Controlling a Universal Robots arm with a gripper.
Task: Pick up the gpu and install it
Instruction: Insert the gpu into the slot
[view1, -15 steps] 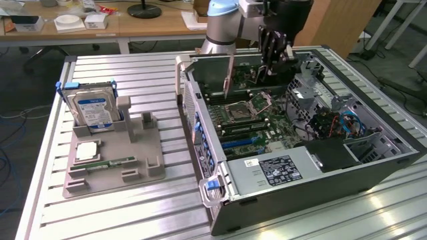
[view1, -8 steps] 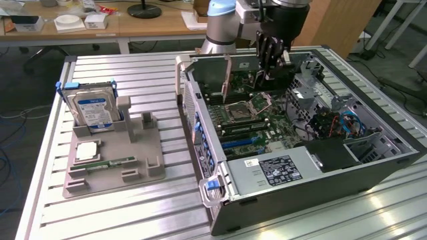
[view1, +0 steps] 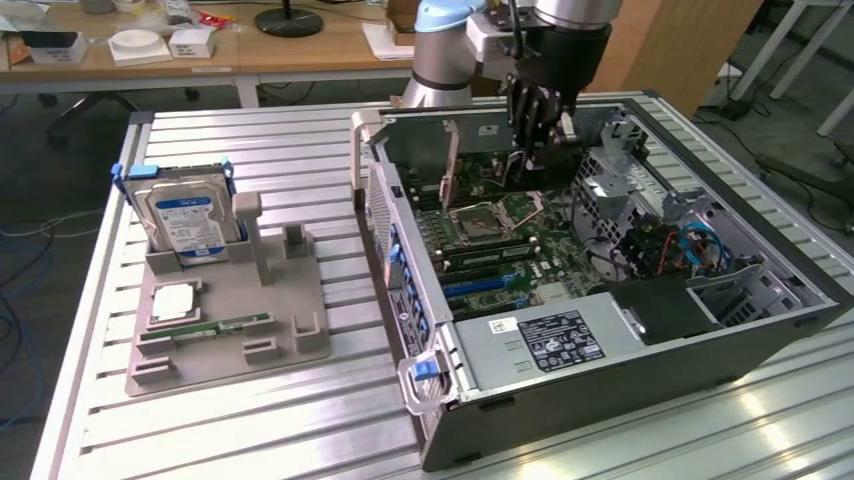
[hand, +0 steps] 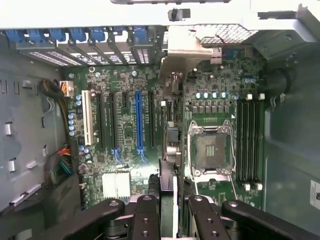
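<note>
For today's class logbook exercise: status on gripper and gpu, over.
Gripper shut on gpu. Card held edgewise over motherboard, inside open computer case. Blue expansion slot empty, nothing blocking it.

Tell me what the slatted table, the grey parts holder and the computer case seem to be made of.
Table: likely aluminium, with bare silvery ribbed slats and a dull sheen.
Parts holder: probably matte grey plastic, moulded or printed, with no shine.
Computer case: apparently sheet metal, painted dark outside and bare pale grey inside with stamped vents.
</note>
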